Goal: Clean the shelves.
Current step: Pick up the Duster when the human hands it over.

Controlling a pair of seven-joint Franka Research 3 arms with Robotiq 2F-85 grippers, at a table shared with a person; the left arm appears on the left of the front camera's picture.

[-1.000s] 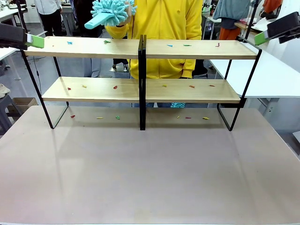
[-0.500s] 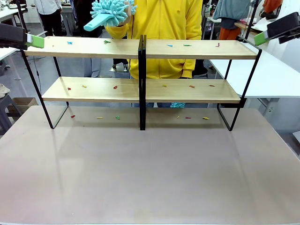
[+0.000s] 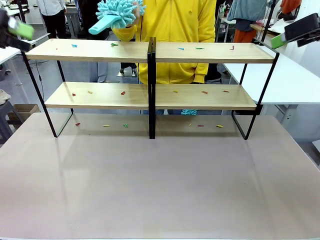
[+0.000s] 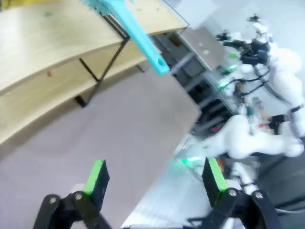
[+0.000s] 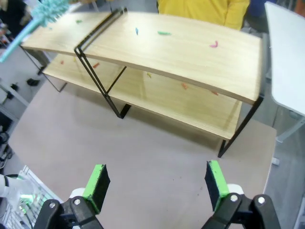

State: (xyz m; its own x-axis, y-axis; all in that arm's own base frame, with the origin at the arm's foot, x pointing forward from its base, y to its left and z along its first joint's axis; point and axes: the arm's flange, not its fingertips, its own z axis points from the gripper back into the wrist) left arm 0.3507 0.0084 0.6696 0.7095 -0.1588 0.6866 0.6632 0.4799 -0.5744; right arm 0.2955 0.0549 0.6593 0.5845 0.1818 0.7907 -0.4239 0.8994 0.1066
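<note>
The shelves [image 3: 150, 51] stand across the far half of the tabletop, two light wooden tiers on a black frame with a centre post [image 3: 151, 90]; they also appear as shelves [image 5: 167, 47] and shelves [image 4: 43, 57]. Small coloured scraps [image 3: 201, 48] lie on both boards and on the table under them. A person in yellow [image 3: 175, 30] behind the rack holds a teal fluffy duster [image 3: 116, 12] above the top left board. My left gripper [image 4: 155, 179] is open and empty, up at the far left [image 3: 15, 31]. My right gripper [image 5: 157, 183] is open and empty, high at the right [image 3: 295, 31].
The broad grey-brown tabletop [image 3: 160, 185] stretches in front of the rack. A white table [image 3: 285, 80] stands at the right. Another white robot [image 4: 267, 95] stands in the left wrist view's background. People stand farther back at left.
My left gripper has lifted and tilted at the upper left corner, and its view is blurred by motion. The duster, the rack and my right gripper hold still.
</note>
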